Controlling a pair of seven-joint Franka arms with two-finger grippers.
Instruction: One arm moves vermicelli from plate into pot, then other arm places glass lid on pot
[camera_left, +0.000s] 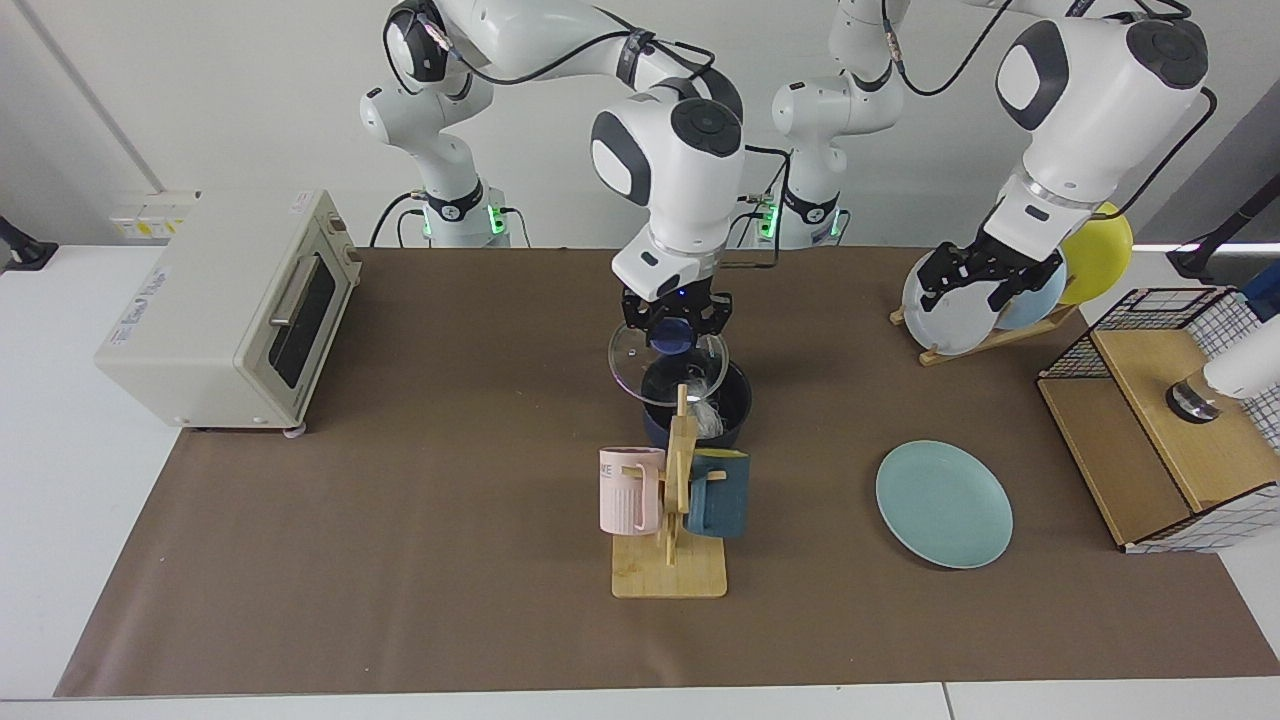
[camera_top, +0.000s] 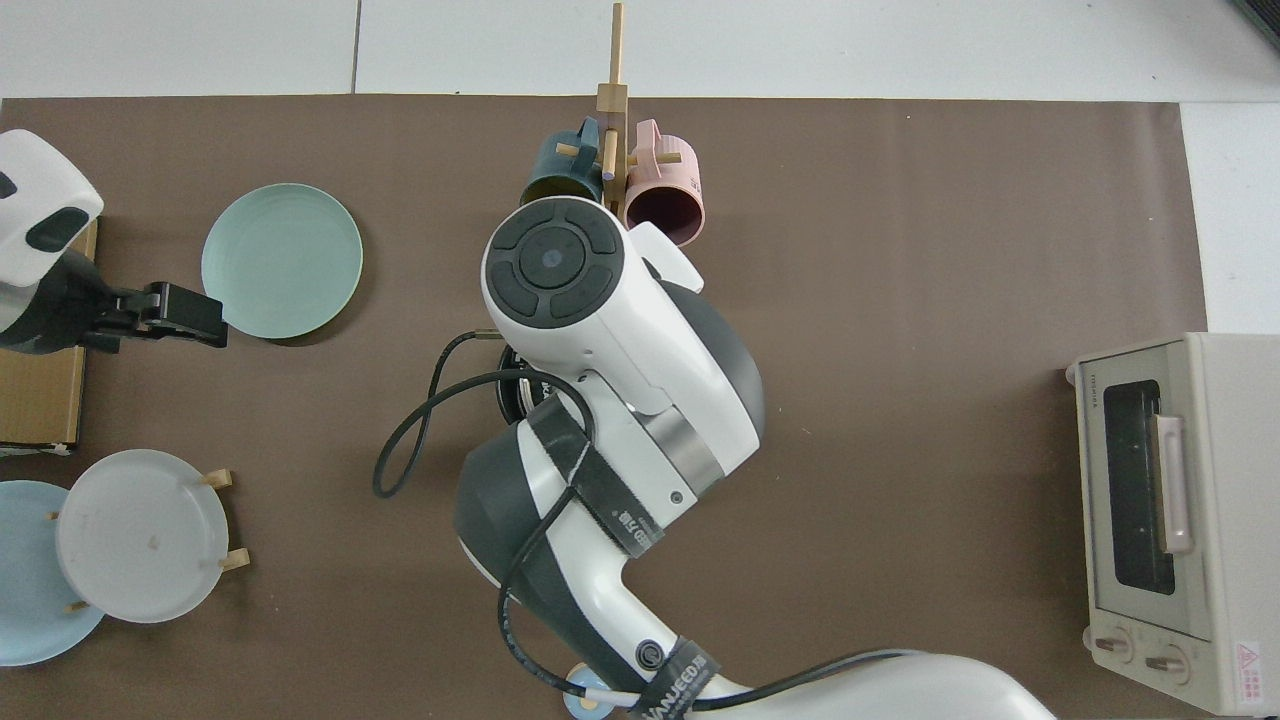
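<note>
My right gripper (camera_left: 675, 322) grasps the glass lid (camera_left: 667, 362) by its blue knob, holding it just above the pot (camera_left: 697, 405) below me where the vermicelli (camera_left: 707, 412) already lies, while my left gripper (camera_left: 985, 280), fingers spread, waits far aside.

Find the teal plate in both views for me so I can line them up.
Facing view: the plate lies flat on the mat at lower right, nothing on it, below the rack of upright plates.
Top view: the plate is at upper left, beside the left gripper.
Shared landmark: the mug stand, between the plate and the toaster oven in both views.
</note>
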